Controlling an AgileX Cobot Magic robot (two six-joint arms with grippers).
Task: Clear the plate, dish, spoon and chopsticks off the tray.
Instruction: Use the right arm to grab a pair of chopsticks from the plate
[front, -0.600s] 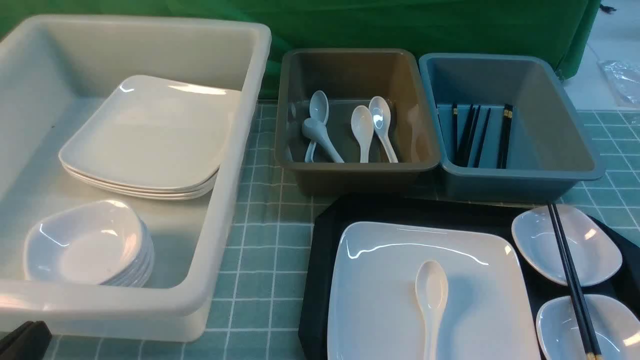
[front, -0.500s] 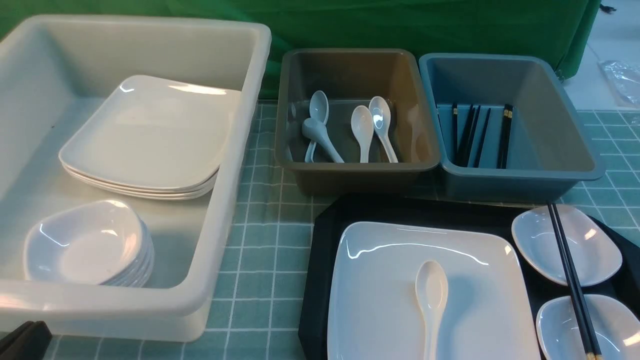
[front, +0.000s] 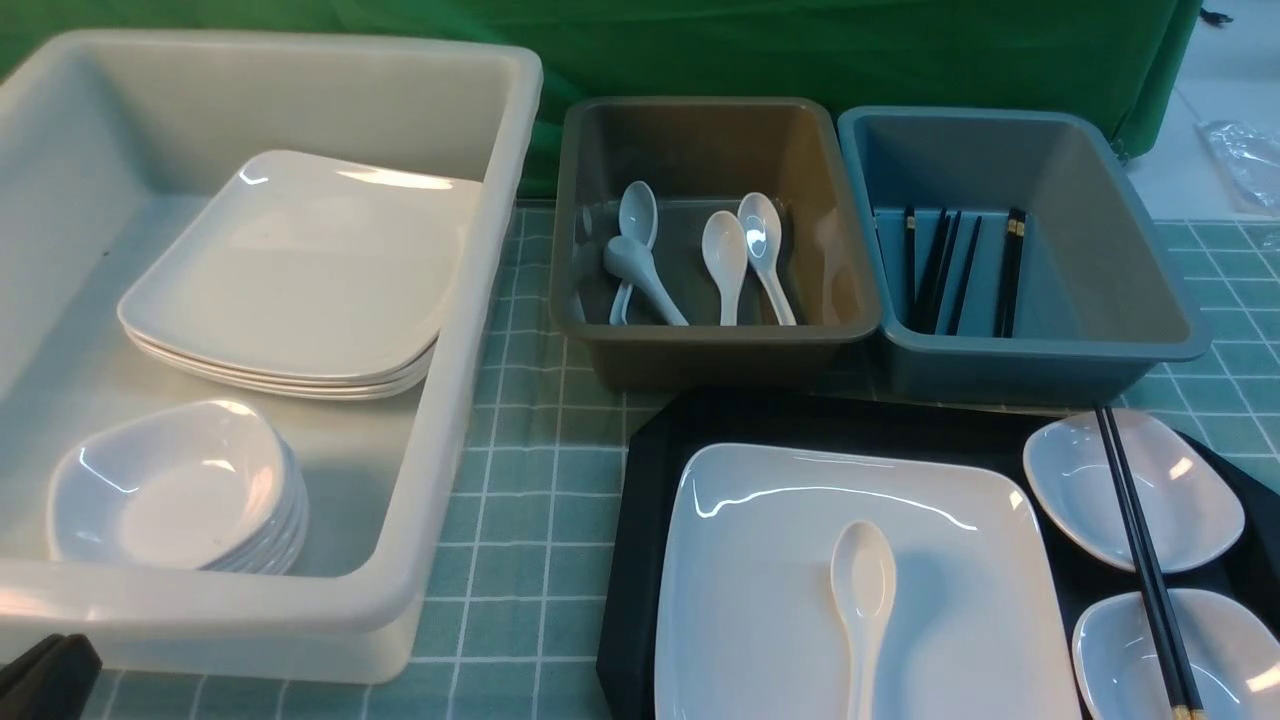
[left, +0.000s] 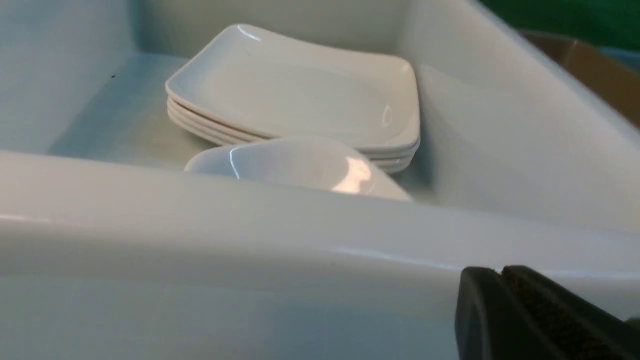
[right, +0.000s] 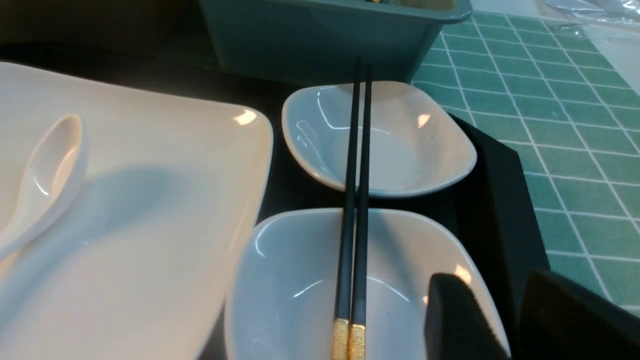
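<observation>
Though empty, right gripper ajar beside chopsticks.

No text, label, brand mark or number is legible in any view: the plate, the chopsticks, the black tray and the three plastic bins present plain, unmarked surfaces to the cameras.

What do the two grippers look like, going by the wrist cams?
The left gripper has matte black, wedge-shaped fingers, and one inner face looks rough and grainy. The right gripper has the same matte black finish, with blocky fingers tapering to blunt tips. No cables, labels or markings show in any view, and the arm links are out of frame.
</observation>
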